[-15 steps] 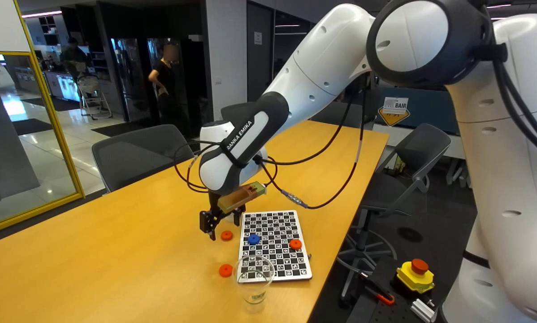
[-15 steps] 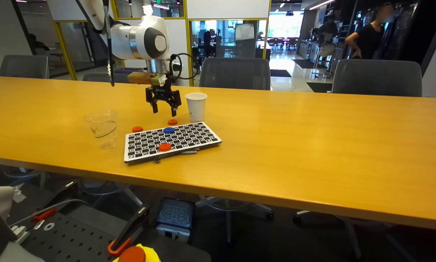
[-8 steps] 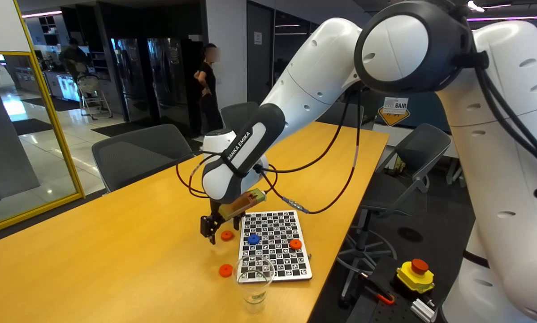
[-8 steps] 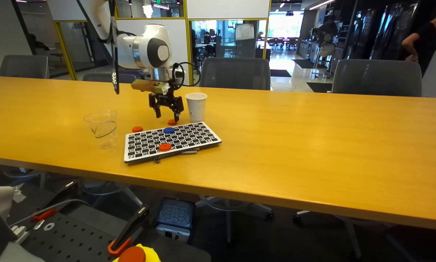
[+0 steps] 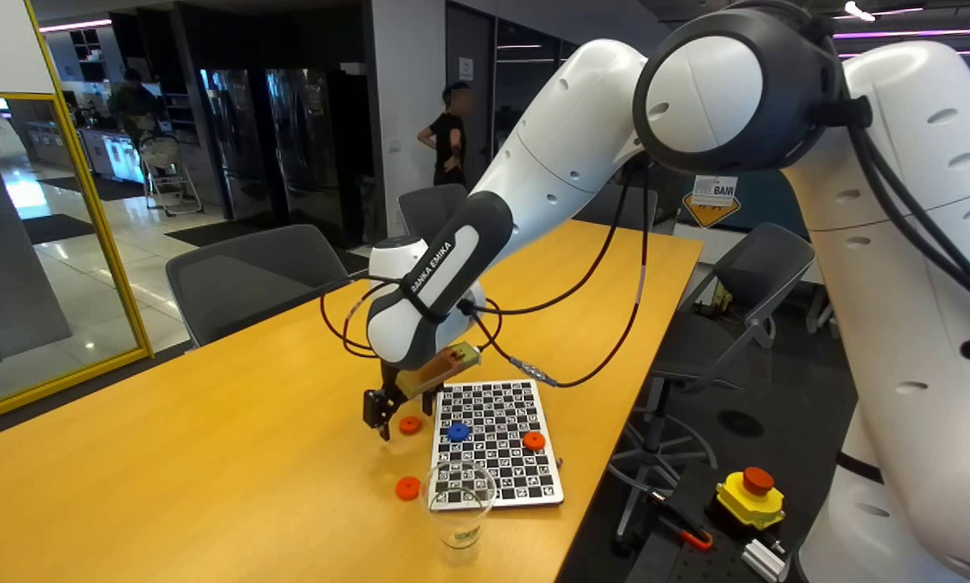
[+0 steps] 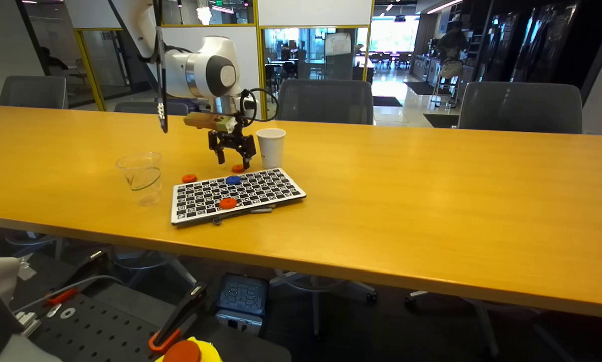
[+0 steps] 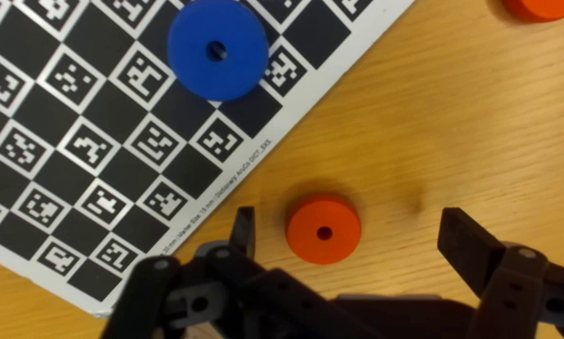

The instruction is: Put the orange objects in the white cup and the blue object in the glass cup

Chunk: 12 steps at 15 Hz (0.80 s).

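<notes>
My gripper [image 5: 406,419] [image 6: 233,163] [image 7: 348,216] is open and empty, low over an orange disc [image 5: 410,424] [image 6: 237,168] [image 7: 323,229]. In the wrist view this disc lies between the fingers, nearer the left one, touching neither. A second orange disc [image 5: 408,488] [image 6: 189,178] [image 7: 543,7] lies on the table; a third [image 5: 534,440] [image 6: 227,203] lies on the checkered board. The blue disc [image 5: 457,432] [image 6: 233,180] [image 7: 197,61] is on the board too. The white cup [image 6: 271,148] stands upright beside the gripper, mostly hidden behind it in an exterior view. The clear glass cup [image 5: 461,526] [image 6: 142,178] stands upright.
The checkered board [image 5: 497,486] [image 6: 291,192] [image 7: 305,103] lies on the wooden table [image 5: 210,453] [image 6: 431,201], its edge close to the gripper. The glass cup stands by one corner of the board. Cables hang from the arm. Chairs surround the table.
My gripper has come down toward the orange disc and shifted slightly toward the white cup, fingers still open. The discs, cups and board have not moved. A person walked in the background.
</notes>
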### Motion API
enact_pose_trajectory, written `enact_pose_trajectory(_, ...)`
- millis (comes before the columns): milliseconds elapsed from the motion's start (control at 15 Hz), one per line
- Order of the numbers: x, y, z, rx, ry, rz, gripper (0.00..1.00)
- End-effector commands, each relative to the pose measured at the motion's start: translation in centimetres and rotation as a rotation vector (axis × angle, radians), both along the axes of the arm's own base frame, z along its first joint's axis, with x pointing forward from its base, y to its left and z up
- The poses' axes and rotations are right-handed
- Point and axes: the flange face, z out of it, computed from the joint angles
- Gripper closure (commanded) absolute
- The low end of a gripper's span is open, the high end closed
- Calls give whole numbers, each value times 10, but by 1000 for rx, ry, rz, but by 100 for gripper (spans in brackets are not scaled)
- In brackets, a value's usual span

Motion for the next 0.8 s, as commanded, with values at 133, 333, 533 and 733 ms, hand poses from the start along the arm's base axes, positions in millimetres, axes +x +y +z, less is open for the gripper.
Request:
enact_pose_trajectory(133,9,-5,3,16,-29,-3,0)
enact_pose_trajectory(333,10,-6,2,19,-32,-5,25)
enact_pose_trajectory(533,11,-6,1,18,-35,-5,42)
enact_pose_trajectory(733,11,-6,-1,17,-32,-5,65)
